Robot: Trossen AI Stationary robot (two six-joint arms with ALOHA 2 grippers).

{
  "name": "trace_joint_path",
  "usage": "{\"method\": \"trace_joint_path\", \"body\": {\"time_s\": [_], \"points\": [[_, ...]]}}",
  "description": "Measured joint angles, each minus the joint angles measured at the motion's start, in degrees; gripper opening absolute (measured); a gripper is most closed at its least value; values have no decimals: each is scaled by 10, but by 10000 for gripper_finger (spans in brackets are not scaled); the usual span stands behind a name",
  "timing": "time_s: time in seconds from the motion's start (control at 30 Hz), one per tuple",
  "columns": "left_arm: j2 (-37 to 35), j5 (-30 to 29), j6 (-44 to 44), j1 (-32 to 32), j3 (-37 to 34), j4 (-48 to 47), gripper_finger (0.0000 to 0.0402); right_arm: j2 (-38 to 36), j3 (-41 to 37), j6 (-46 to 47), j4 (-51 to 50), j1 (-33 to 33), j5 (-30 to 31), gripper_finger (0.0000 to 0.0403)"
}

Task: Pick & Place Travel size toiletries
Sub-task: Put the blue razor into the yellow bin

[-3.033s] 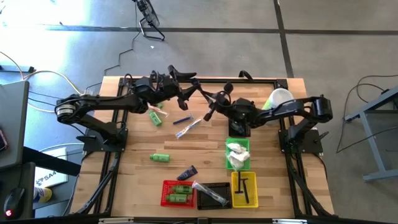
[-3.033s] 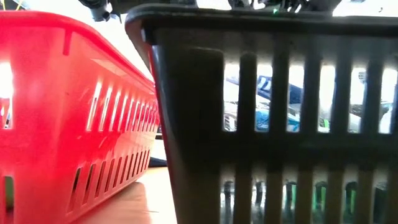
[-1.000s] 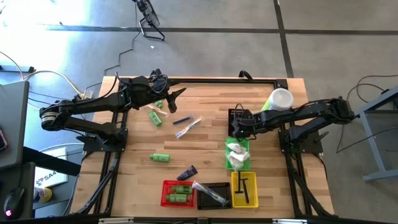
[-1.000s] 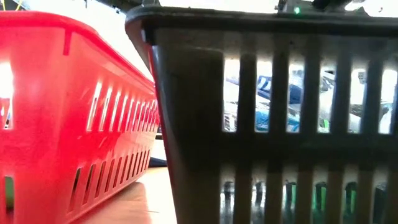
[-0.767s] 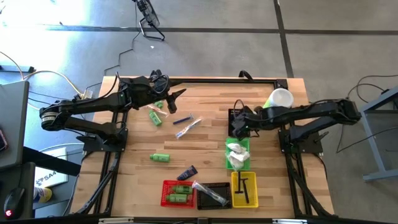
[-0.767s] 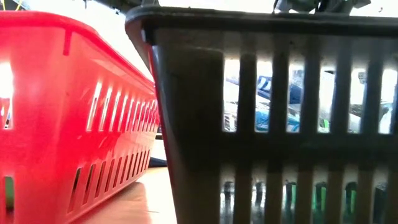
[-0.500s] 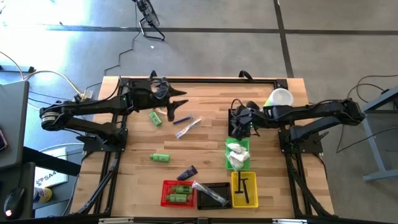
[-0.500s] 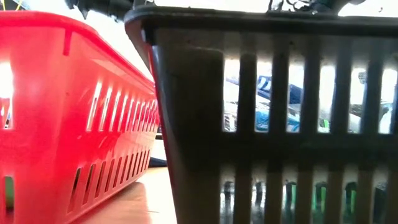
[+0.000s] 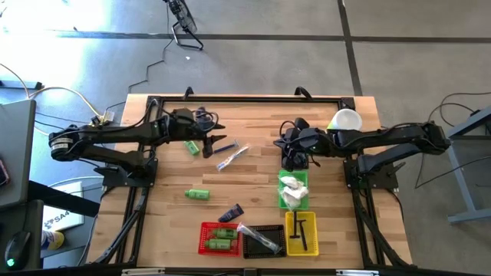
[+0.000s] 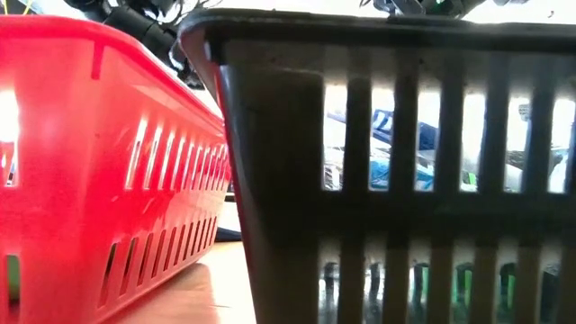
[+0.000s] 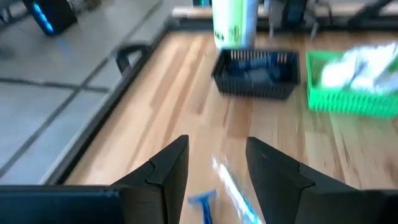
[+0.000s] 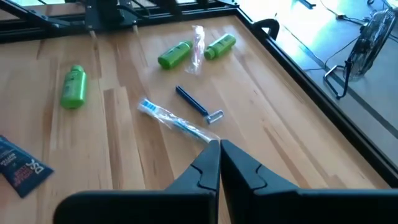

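On the wood table lie travel size toiletries. A blue razor [image 9: 224, 147] and a clear-wrapped toothbrush [image 9: 232, 157] are at centre, with green bottles [image 9: 192, 146] [image 9: 197, 195] and a navy tube [image 9: 231, 213] around them. My left gripper [image 9: 221, 142] hovers part open, well above the table by the razor [image 11: 202, 202] and toothbrush [image 11: 233, 190], its fingers [image 11: 174, 168] touching nothing. My right gripper [image 9: 282, 144] is shut and empty [image 12: 219, 155], above a dark basket [image 9: 293, 157]. It points toward the razor [image 12: 199, 104] and toothbrush [image 12: 177, 122].
A green basket [image 9: 293, 190] with white packets sits near the dark one, and a white cup [image 9: 347, 120] stands at the far right. Red [image 9: 217, 238], black [image 9: 265, 239] and yellow [image 9: 301, 232] baskets line the near edge. The red [image 10: 108, 162] and black [image 10: 387, 162] ones block the low view.
My left gripper has come down and toward the near edge, staying part open, and now sits well above the table by the razor and toothbrush. My right gripper has come down a little, tipped up from pointing down and rolled, and now points toward the table's left.
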Motion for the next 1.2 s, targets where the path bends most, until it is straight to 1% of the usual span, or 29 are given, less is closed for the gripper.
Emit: {"method": "trace_joint_path", "body": {"time_s": [0.17,0.3,0.57,0.7,0.87,1.07,1.2], "points": [[15,-4,0,0,-12,-37,156,0,0,0,0,0,0,3],[39,-26,0,0,-25,-37,156,0,0,0,0,0,0,4],[107,-26,-3,0,-31,-35,156,0,0,0,0,0,-2,4],[142,-31,-41,0,-31,-34,156,0,0,0,0,0,-2,3],[186,-72,-89,0,-31,-35,156,0,0,0,0,0,-2,3],[232,-72,-95,0,-31,-37,156,0,0,0,0,0,-2,4],[249,-71,-95,0,-31,-43,156,0,0,0,0,0,-2,3]]}}
